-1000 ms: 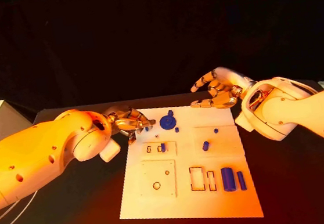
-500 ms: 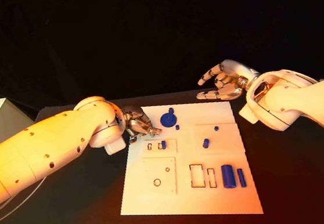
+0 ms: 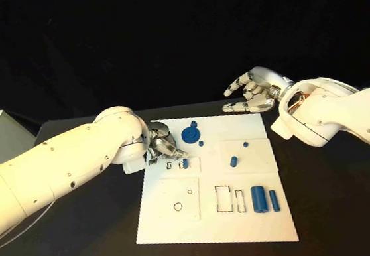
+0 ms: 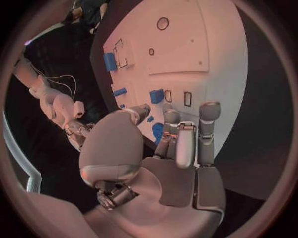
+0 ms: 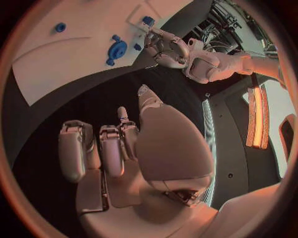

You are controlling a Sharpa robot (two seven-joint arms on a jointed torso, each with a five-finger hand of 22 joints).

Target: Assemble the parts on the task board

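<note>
Two silver hands hang over the far end of the white task board (image 3: 211, 191), one at each side. The left hand (image 3: 165, 146) sits low at the board's near-left corner of that far end, fingers (image 4: 208, 130) stretched toward the plate and slightly apart, nothing between them; from the wrist view the fingertips hover just above the white surface. Just beyond its fingertips lies a small blue part (image 3: 184, 164) standing beside two little rectangular slots, and a little farther off the round blue disc (image 3: 191, 137) with a knob on top. A tiny blue dot (image 3: 203, 144) rests just beside the disc.

The right hand (image 3: 255, 93) is raised past the board's far right corner, over the black table (image 3: 342, 194), palm turned down and fingers (image 5: 74, 148) loosely spread and bent, gripping nothing. From its wrist view the disc (image 5: 117, 49) and the white plate (image 5: 68, 54) lie well apart from the fingertips.

Farther from both hands, toward the middle of the board, a short blue peg (image 3: 234, 160) lies in the right-hand panel with another small blue piece (image 3: 244, 144) just beyond it. Nearer the robot, a thick blue cylinder (image 3: 258, 196) and a thin blue bar (image 3: 274, 200) lie side by side, next to two empty rectangular cut-outs (image 3: 225, 199). A square panel (image 3: 175, 200) with a round hole sits on the left-hand side of that end.
</note>
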